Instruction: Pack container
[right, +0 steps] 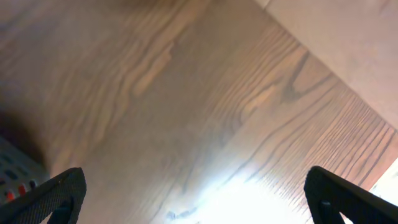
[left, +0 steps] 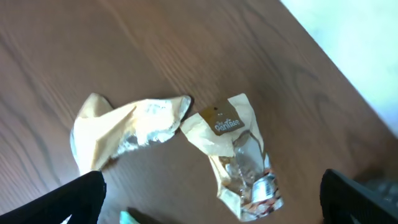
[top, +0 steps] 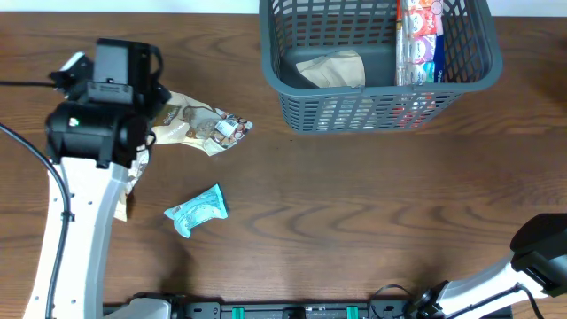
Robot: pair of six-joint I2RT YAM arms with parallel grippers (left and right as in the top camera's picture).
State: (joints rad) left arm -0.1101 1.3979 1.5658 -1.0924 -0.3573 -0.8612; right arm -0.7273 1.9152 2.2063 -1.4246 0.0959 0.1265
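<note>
The container [top: 292, 84], a dark grey-blue mesh basket, stands at the table's far centre-right. It holds a tan packet [top: 332, 69] and colourful packets [top: 418, 40]. Two tan snack packets lie at the left, one crumpled [left: 124, 127] and one with a clear window [left: 242, 155]; they also show in the overhead view [top: 199, 124]. A teal packet [top: 197, 211] lies nearer the front. My left gripper [left: 211, 202] is open and empty, hovering above the tan packets. My right gripper [right: 199, 199] is open and empty over bare wood at the front right.
The left arm [top: 89, 159] reaches up from the front left. The right arm [top: 540, 252] sits at the front right corner. A pale floor strip [right: 348, 43] runs past the table edge in the right wrist view.
</note>
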